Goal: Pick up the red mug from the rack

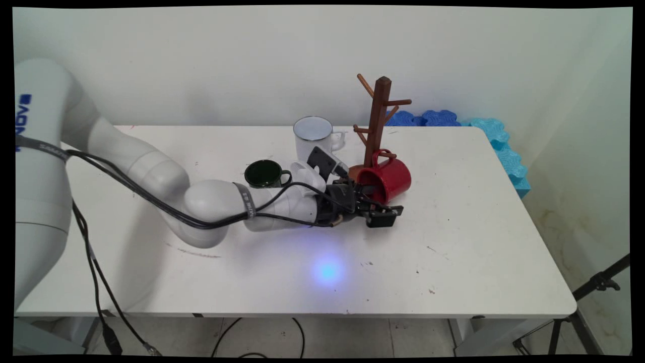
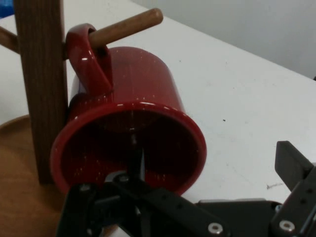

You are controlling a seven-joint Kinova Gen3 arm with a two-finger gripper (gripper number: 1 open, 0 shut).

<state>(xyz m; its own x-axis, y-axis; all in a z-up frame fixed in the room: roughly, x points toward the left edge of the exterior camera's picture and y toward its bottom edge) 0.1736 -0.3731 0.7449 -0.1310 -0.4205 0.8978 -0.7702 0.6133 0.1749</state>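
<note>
From the hand view we see the red mug's [image 2: 129,143] handle hooked over a mug tree [image 2: 42,89] peg; the main view adds a white mug [image 1: 313,137] and green mug [image 1: 264,173] on the surface [image 1: 453,242]. The end effector [image 1: 377,204], mid-frame, has fingers spread, one inside the red mug's mouth.

a white table [image 1: 453,282] stands against a pale wall [image 1: 201,60], blue foam pieces [image 1: 499,141] behind it, a tripod [image 1: 599,287] at right.

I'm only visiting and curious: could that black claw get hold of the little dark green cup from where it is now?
Probably not without backing off first. The gripper is at the mouth of the red mug hanging on the wooden rack. The green cup stands behind it, beside the arm's own wrist, otherwise unobstructed.
</note>
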